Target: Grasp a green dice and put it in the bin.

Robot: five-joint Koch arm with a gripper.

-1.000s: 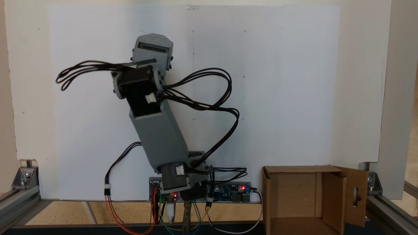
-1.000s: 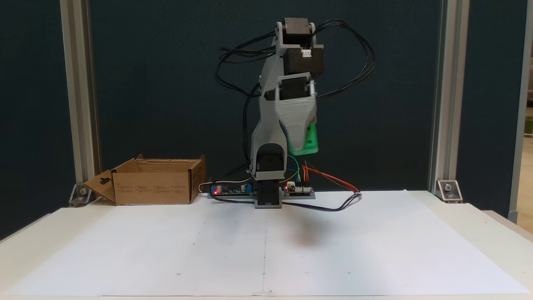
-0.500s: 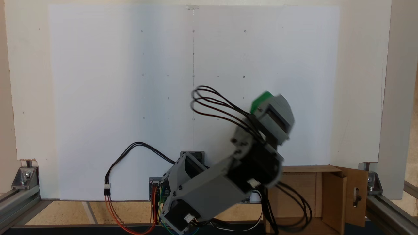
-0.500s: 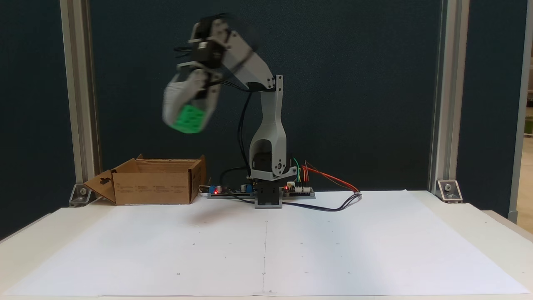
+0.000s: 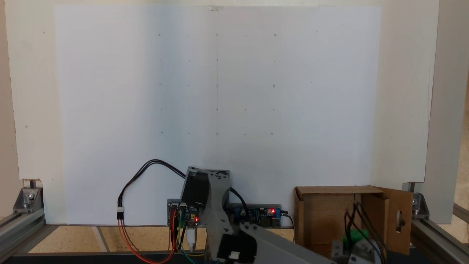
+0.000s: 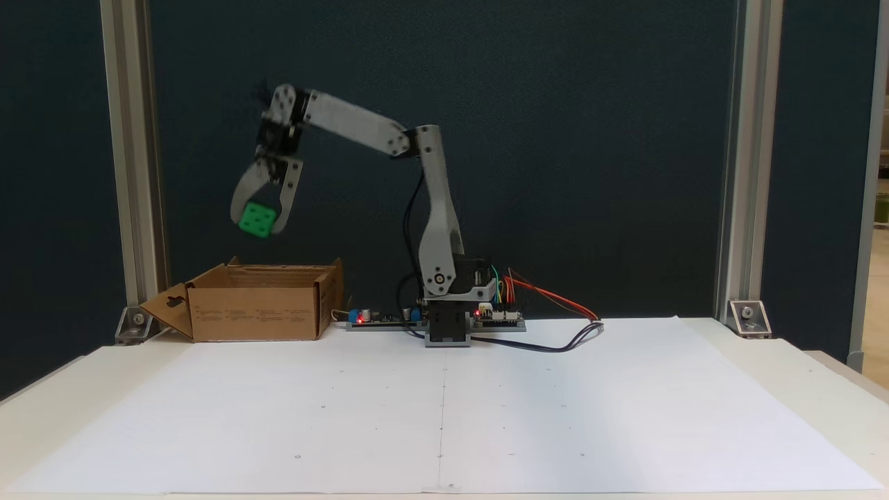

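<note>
Fixed view: gripper (image 6: pixel 262 223) carries the green dice (image 6: pixel 255 219) above the bin (image 6: pixel 257 311), well clear of its flaps.

Dice looks rigid, light and smooth-faced; judged best held on two opposite flat faces, since the rounded corners could slip. Jaws are parted only by the cube's width and clamp it between the tips. From the other side, green dice (image 5: pixel 357 235) shows over the open bin (image 5: pixel 326 209).
</note>
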